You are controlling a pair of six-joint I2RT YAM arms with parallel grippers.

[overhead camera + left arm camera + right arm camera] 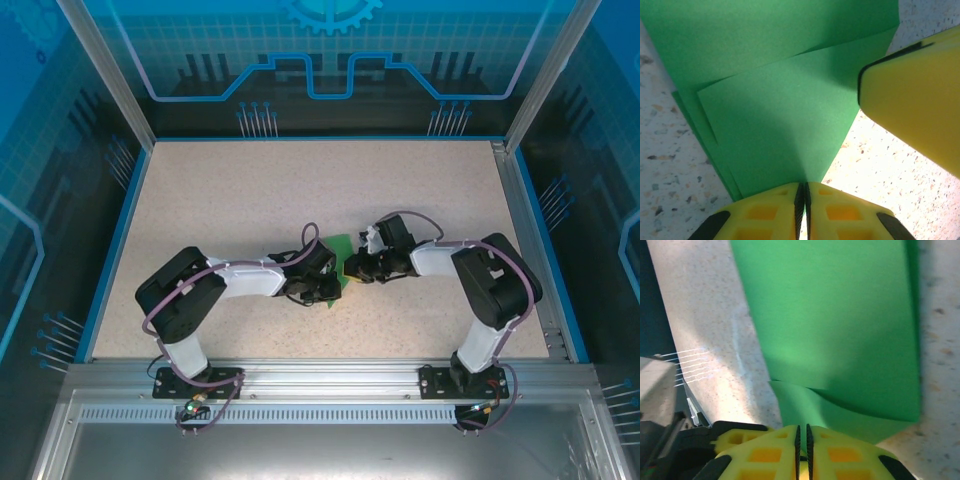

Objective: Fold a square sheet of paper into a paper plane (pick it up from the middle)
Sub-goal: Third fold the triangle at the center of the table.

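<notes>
grip: my left gripper and right gripper each pinch the square sheet of paper | place: around tabletop centre | progress: flaps overlap; dart shape not yet formed, I judge

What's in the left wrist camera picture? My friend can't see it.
Folded green paper spreads up from the bottom, its narrow end pinched by the left end effector's shut yellow fingers. Another yellow finger pokes in from the right, over the speckled table.
</notes>
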